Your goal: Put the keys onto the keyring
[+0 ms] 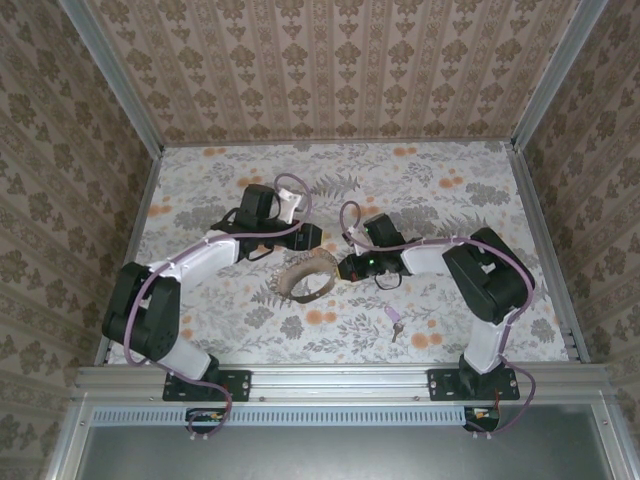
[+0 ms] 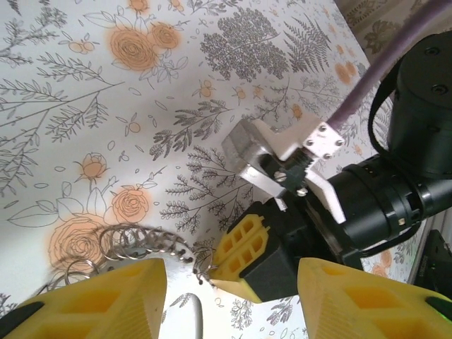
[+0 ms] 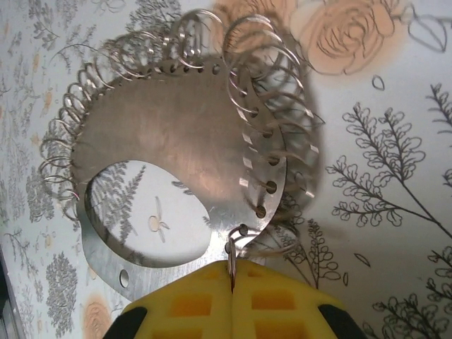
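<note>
The keyring [image 1: 308,280] is a flat metal plate [image 3: 183,134] with a big oval hole and several thin wire rings [image 2: 134,244] threaded through holes along its rim; it sits at mid-table. My right gripper [image 3: 232,272] is shut, pinching one small wire ring at the plate's edge between its yellow pads [image 2: 247,244]; from above it [image 1: 345,268] sits just right of the plate. My left gripper [image 2: 233,304] is open, its fingers wide apart just behind the plate [image 1: 296,248], holding nothing. The key [image 1: 393,318], purple-pink headed, lies alone on the table near the front.
The floral tablecloth [image 1: 450,200] covers the table, with patterned walls on three sides. The right arm's dark wrist and purple cable [image 2: 402,92] sit close in front of my left gripper. A metal rail [image 1: 340,378] runs along the near edge.
</note>
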You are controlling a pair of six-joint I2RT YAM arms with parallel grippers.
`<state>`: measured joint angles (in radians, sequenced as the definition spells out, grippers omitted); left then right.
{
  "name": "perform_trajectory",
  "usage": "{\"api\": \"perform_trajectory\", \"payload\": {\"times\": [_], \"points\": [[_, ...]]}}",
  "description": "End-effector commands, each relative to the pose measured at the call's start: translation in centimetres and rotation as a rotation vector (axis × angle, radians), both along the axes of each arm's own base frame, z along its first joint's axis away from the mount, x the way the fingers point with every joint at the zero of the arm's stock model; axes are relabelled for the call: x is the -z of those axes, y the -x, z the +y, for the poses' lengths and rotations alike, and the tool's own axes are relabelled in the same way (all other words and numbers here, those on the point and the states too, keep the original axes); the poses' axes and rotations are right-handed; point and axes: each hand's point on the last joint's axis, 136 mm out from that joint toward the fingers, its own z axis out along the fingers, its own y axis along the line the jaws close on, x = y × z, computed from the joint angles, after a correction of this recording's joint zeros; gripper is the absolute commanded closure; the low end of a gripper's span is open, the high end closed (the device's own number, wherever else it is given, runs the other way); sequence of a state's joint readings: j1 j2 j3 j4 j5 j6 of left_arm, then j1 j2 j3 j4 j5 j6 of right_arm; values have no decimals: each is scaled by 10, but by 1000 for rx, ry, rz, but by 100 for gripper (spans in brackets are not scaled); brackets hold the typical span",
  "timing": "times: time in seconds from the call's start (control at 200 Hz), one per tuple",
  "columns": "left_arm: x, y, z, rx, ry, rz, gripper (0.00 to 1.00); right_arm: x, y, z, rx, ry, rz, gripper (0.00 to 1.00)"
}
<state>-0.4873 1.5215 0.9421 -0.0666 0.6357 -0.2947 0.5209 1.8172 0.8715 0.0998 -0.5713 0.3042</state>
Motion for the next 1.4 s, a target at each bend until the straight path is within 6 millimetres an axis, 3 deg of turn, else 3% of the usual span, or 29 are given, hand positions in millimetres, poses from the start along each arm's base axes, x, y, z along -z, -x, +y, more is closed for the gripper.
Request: {"api": "perform_trajectory", "payload": {"times": [0.0,0.195,0.49,0.65,0.955,1.395], "points": [[-31,-8,8,-34,25,-63,46,-53,-12,7,-42,-26,-132,100],[-72,-20,23,-67,60,-135,46,-118,-29,11,-66,-76,-289,100],[-144,-14,17,18,146,-259,47,-225,-44,12,-100,-207,-498,100],[-169,-12,12,64,186,-305,49,-267,-45,7,-119,-276,-562,100],[-190,-9,5,148,252,-325,57,-301,-43,9,-148,-362,-594,100],[-193,6,-4,238,327,-301,59,-320,-30,11,-170,-460,-589,100]]}}
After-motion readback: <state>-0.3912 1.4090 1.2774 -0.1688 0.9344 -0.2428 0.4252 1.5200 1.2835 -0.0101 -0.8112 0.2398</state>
